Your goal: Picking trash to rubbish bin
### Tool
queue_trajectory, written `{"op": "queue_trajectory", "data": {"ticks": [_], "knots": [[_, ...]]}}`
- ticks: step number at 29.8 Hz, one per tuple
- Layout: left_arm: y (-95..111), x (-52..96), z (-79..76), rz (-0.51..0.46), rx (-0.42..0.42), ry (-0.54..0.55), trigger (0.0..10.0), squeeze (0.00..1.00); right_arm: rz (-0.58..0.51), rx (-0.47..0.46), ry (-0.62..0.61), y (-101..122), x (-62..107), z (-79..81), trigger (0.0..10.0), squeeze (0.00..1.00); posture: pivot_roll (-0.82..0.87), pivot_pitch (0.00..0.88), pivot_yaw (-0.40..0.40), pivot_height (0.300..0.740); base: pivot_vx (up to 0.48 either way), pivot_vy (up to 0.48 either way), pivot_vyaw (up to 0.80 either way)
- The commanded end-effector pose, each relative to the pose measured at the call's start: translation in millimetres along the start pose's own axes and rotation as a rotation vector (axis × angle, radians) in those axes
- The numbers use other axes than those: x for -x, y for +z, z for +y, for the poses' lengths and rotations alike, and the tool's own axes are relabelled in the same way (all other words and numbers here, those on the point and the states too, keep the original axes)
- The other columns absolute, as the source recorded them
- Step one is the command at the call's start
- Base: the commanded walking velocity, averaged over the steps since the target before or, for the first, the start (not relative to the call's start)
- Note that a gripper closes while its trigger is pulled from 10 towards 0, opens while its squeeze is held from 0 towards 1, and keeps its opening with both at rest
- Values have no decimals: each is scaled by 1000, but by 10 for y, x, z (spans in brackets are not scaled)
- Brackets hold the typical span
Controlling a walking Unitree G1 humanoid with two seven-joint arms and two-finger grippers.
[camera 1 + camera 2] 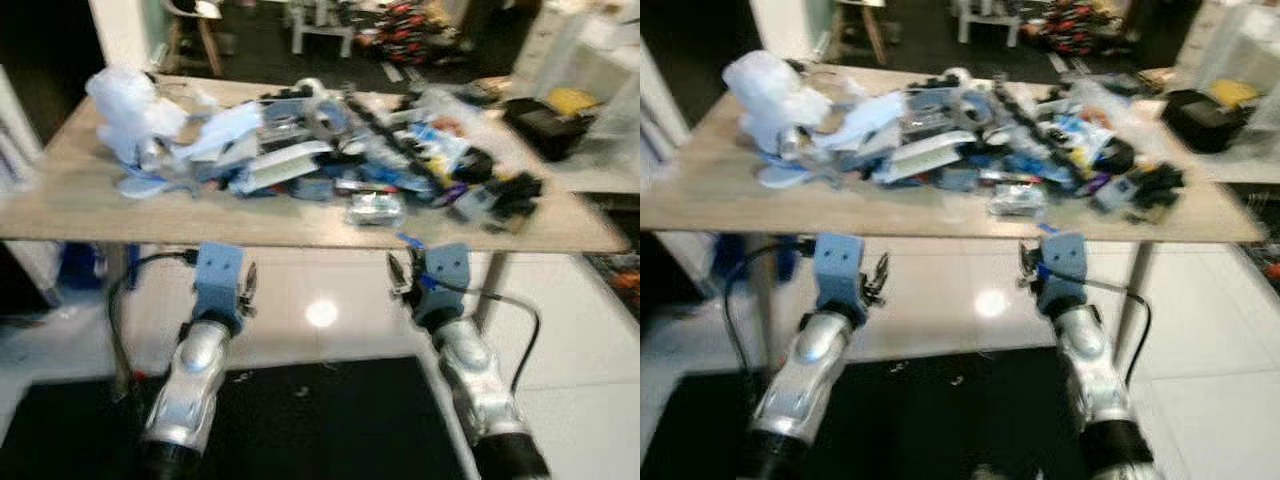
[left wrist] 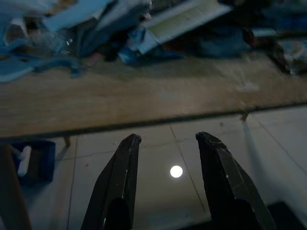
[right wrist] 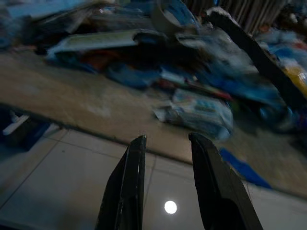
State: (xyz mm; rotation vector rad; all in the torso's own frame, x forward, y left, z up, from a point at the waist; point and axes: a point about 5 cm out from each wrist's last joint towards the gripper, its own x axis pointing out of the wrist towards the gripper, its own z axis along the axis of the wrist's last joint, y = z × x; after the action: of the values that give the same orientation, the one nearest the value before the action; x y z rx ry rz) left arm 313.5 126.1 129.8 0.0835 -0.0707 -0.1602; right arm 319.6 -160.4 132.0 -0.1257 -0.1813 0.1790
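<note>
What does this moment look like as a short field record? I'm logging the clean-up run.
surface: wooden table
trash: blurred heap of wrappers and packets across the tabletop
nearest piece: silvery packet by the front edge
left gripper: jaws open, empty, below the table edge
right gripper: jaws open, empty, facing the packet
floor: white tiles

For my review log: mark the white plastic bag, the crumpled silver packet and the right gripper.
white plastic bag [image 1: 128, 108], left eye view, bulging middle.
crumpled silver packet [image 1: 374, 209], left eye view, centre.
right gripper [image 3: 165, 143], right wrist view, between fingertips.
</note>
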Motion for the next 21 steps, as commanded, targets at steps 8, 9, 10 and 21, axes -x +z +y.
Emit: {"op": "queue_trajectory", "data": {"ticks": [8,9,10,21], "knots": [[-16,17,-21,18,10,-13,10000,0,-1,1,-7,-3,42,-39,10000,0,-46,97,-111,740,292,0,0],[-16,17,-21,18,10,-13,10000,0,-1,1,-7,-3,42,-39,10000,0,-46,97,-111,740,292,0,0],[-13,15,-25,18,10,-14,10000,0,-1,4,-7,-1,41,-39,10000,0,-46,97,-111,740,289,0,0],[16,0,-44,12,6,-25,10000,0,-5,6,-2,2,32,-18,10000,0,-42,95,-110,740,290,0,0]]}}
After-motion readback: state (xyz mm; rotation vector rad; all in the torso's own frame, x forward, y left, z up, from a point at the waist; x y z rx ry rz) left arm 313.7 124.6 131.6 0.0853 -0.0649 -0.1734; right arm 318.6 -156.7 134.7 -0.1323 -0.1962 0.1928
